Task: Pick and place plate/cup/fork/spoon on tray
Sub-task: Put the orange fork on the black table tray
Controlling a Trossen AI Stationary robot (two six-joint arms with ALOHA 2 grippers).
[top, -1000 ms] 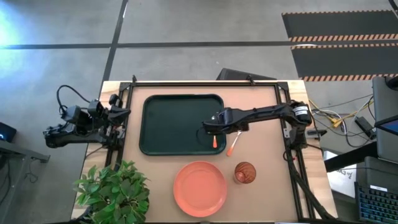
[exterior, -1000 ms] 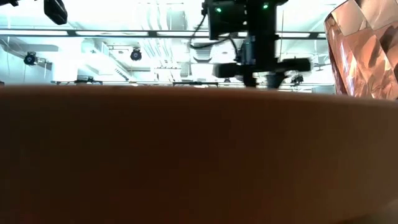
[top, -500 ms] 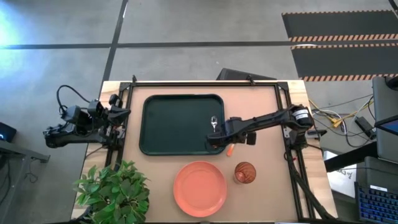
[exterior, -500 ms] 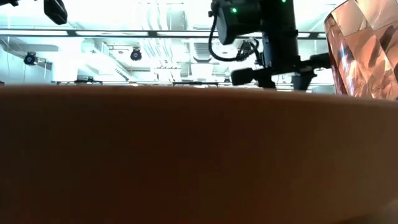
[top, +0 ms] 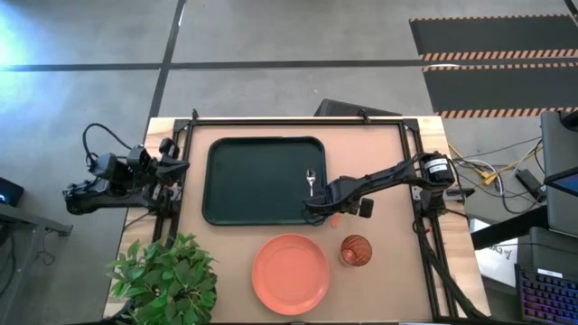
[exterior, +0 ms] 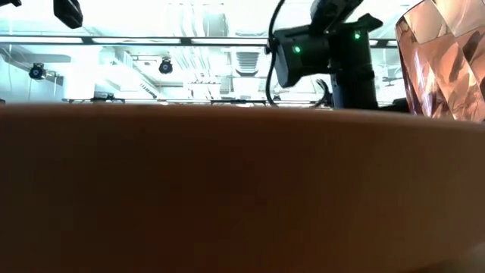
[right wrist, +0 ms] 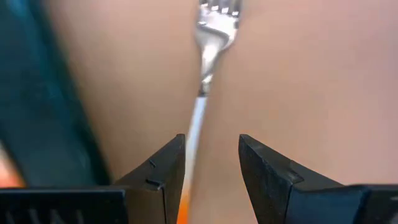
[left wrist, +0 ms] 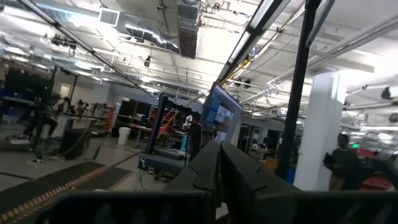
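The dark tray [top: 257, 179] lies at the table's middle. The spoon [top: 311, 179] lies in it by the right rim, bowl toward the far edge, its handle partly under my right arm. The fork [right wrist: 211, 37] lies flat on the table just right of the tray; its orange handle also shows in the high view [top: 334, 219]. My right gripper [right wrist: 210, 155] is open low over it, one finger on either side of the handle. The plate [top: 291, 273] and the cup [top: 356, 250] stand near the front edge. My left gripper [top: 176, 165] waits, shut, at the table's left edge.
A potted plant [top: 167, 278] stands at the near left corner. In the low view the plate's rim [exterior: 227, 189] fills the foreground and the cup [exterior: 447, 61] stands at the right. Bare table lies right of the fork.
My right gripper has moved from over the tray's right rim toward the near right, off the tray, and down over the fork. The spoon, which was under the gripper a second ago, now lies in the tray by the right rim.
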